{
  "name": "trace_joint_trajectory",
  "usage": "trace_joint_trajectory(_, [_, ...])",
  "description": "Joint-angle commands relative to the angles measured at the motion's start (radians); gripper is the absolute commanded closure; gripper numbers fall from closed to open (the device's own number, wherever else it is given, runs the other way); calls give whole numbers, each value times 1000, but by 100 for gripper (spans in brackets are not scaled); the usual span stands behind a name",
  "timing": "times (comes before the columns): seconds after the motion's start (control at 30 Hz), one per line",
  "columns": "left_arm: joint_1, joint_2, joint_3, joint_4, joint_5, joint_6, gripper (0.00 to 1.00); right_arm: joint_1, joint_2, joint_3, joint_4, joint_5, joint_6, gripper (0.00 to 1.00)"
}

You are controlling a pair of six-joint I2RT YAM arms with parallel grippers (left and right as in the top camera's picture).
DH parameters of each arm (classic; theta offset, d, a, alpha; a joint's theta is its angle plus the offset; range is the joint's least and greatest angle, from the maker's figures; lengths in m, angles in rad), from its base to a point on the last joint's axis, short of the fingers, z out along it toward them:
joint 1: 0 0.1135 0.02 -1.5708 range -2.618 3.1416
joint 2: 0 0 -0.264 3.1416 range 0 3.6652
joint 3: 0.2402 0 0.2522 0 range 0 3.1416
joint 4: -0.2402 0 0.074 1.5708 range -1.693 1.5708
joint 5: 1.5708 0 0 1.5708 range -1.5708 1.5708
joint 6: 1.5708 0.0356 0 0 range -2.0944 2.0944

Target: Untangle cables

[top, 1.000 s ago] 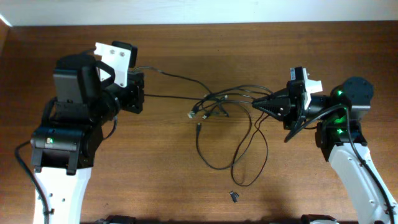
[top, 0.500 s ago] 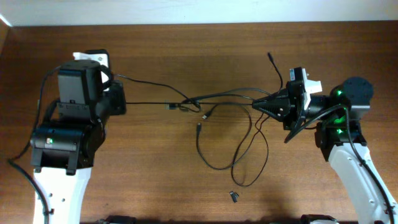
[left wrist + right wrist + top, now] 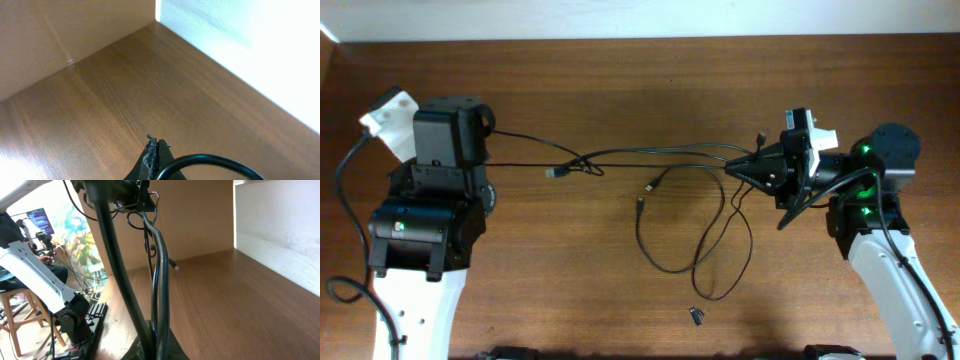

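Overhead: thin black cables (image 3: 650,157) with small plugs stretch across a brown wooden table (image 3: 570,290), running from the left arm at 9 o'clock to the right gripper (image 3: 732,168) at 3 o'clock. Slack loops sag toward 6 o'clock. A second earlier the left arm sat closer in and the plugs were bunched together. Left wrist: the left gripper (image 3: 152,150) has its jaws pinched closed on one cord. Right wrist: the jaws are clamped on several cords. The pulling-apart step seems underway, and the next move likely calls for drawing one strand clear of the loops.
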Motion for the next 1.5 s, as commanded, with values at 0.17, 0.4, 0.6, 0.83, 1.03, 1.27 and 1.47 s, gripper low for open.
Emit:
trace_joint_trajectory(0.17, [37, -74, 10, -6, -316, -367, 100, -23, -2, -1, 0, 2, -10, 96])
trace_joint_trajectory(0.4, [37, -129, 10, -37, -340, -433, 76, -23, -2, -1, 0, 2, -10, 96])
trace_joint_trajectory(0.6, [37, -128, 10, -123, -336, -433, 1, -23, -2, -1, 0, 2, -10, 96])
trace_joint_trajectory(0.83, [105, -119, 10, -282, -376, -448, 1, -23, -2, -1, 0, 2, -10, 96])
trace_joint_trajectory(1.03, [184, -119, 10, -282, -324, -609, 1, -23, -2, -1, 0, 2, -10, 96])
trace_joint_trajectory(1.27, [190, -119, 10, -296, -286, -617, 1, -23, -2, -1, 0, 2, -10, 96])
trace_joint_trajectory(1.47, [190, -113, 10, -305, -104, -613, 1, -23, -2, -1, 0, 2, -10, 96])
